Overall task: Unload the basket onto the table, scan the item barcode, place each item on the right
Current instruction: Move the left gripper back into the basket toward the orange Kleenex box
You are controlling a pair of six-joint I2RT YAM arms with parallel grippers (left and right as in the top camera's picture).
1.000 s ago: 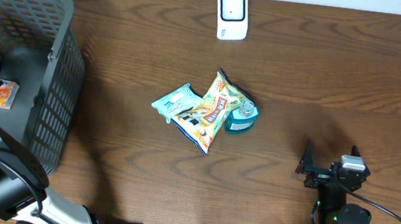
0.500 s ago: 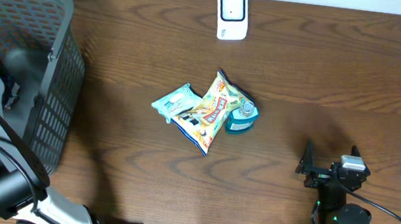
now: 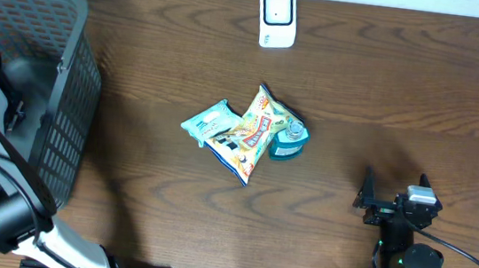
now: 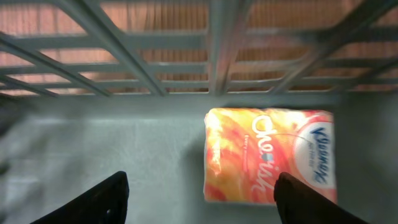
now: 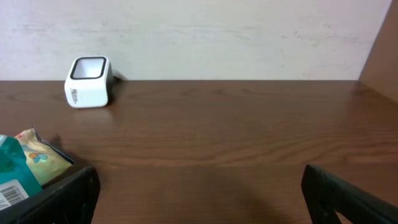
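The tissue pack [image 4: 267, 155] is lying flat on the grey floor of the basket [image 3: 76, 72], close to the grid wall; it is a soft rectangular packet showing an orange and yellow swirl, white script and a blue-and-white patch at one end. In the overhead view the left arm is reaching into the basket and covering the pack. The left gripper [image 4: 202, 183] is hanging just above it with its jaws spread, one finger [image 4: 106, 199] standing well clear over bare floor and the other overlapping the pack's lower corner, so nothing is being pinched. One pack is showing in the basket, and one white scanner [image 3: 277, 18] is standing at the far edge of the table [image 3: 404, 98]. Three more items are lying bunched mid-table: a teal pouch [image 3: 210, 120], a yellow snack bag [image 3: 253, 134] partly over it, and a teal tub [image 3: 290, 139] touching the bag. The right gripper [image 5: 200, 186] is resting near the front edge, jaws spread wide and holding nothing, facing the far wall, with the scanner off to its left.
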